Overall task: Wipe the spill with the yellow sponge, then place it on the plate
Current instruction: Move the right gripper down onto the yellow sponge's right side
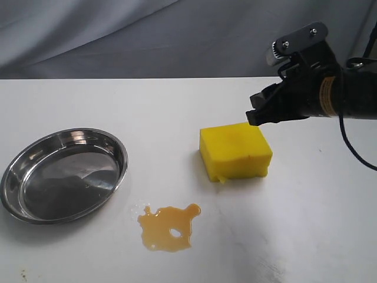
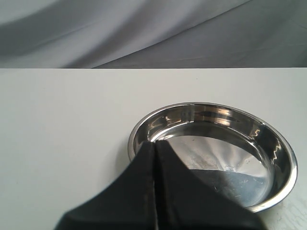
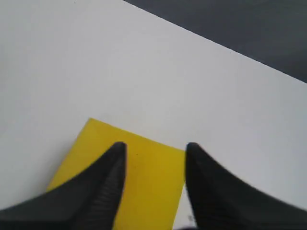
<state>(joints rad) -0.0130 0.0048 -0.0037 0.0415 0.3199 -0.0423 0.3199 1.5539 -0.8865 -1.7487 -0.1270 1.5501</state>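
The yellow sponge [image 1: 235, 151] lies on the white table right of centre. In front of it, nearer the camera, spreads the amber spill [image 1: 168, 226]. The steel plate [image 1: 36, 152] sits at the left. My right gripper [image 1: 257, 116] hovers just above the sponge's back right corner, open. In the right wrist view its gripper [image 3: 155, 149] has its fingers spread over the sponge [image 3: 148, 177], one above the top face, the other past the edge. My left gripper [image 2: 155, 143] is shut with nothing in it, held back short of the plate [image 2: 280, 143].
A grey cloth backdrop [image 1: 147, 35] hangs behind the table's far edge. A black cable [image 1: 353, 150] loops down from the right arm. The left arm is out of the exterior view.
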